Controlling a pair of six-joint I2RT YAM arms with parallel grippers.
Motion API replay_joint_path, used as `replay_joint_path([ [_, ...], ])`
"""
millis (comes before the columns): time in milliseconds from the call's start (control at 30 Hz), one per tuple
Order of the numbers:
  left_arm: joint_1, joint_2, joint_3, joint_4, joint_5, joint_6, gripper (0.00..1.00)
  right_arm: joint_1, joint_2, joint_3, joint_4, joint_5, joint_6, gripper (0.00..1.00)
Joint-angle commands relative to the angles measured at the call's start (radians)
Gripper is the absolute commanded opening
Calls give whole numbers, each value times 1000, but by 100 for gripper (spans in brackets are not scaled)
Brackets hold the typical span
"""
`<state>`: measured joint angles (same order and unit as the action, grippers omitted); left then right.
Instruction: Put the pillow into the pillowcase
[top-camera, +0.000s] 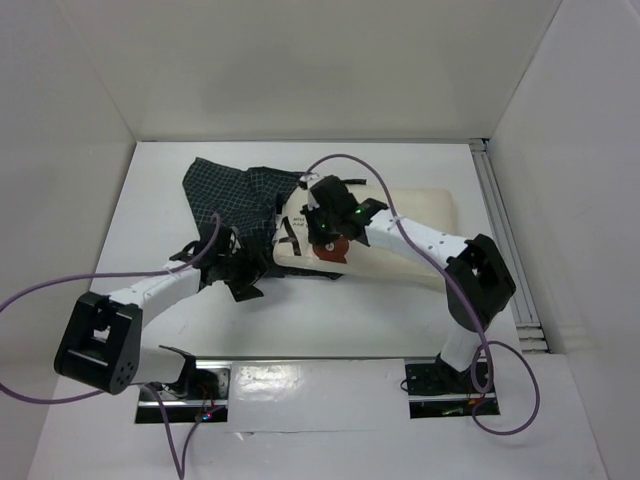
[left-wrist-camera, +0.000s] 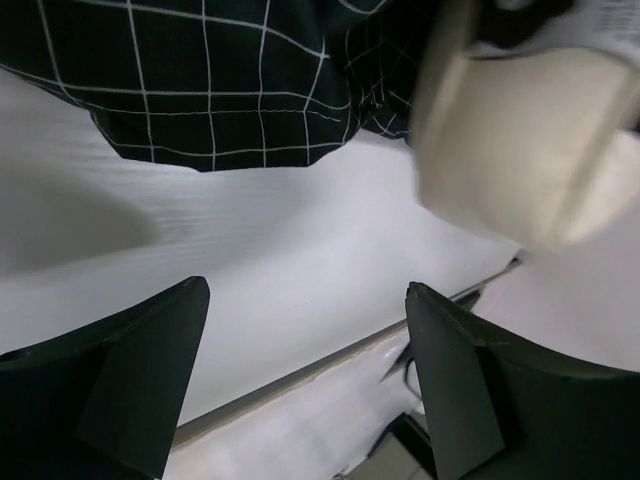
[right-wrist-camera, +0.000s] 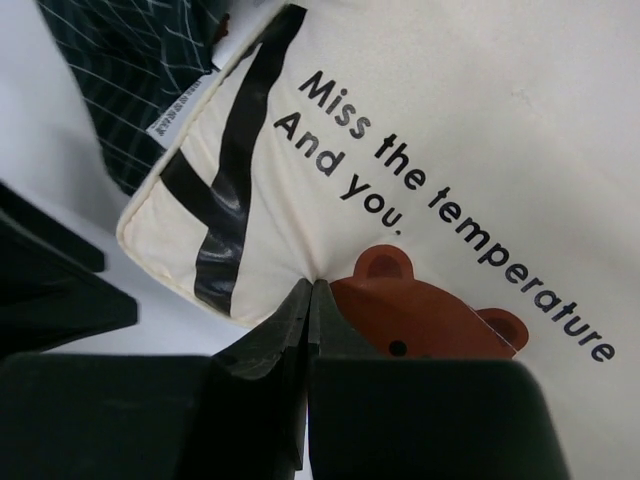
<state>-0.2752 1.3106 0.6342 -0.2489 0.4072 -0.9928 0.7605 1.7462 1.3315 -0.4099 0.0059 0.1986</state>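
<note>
The cream pillow lies right of centre on the white table, printed with black text and a reddish-brown bear mark. My right gripper is shut, pinching a pucker of pillow fabric just left of the bear, near the pillow's left end. The dark grid-check pillowcase lies crumpled to the left, touching that end. My left gripper stands open over bare table just in front of the pillowcase, with nothing between its fingers. The pillow's corner shows blurred at the upper right of the left wrist view.
White walls enclose the table on three sides. A metal rail runs along the right edge. Purple cables loop off both arms. The table's near edge lies just below the left fingers.
</note>
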Motion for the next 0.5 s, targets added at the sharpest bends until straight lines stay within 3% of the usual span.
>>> replay_joint_path([
  [0,-28,39,-36,221,55,-124,93,-97,-82,31,85,-157,21,0],
  [167,-39,108,-27,292,-62,-153,84,-145,-62,43,92,-257,30,0],
  [467,-71,251,33,397,-173,-242,84,-164,-51,83,71,-290,30,0],
])
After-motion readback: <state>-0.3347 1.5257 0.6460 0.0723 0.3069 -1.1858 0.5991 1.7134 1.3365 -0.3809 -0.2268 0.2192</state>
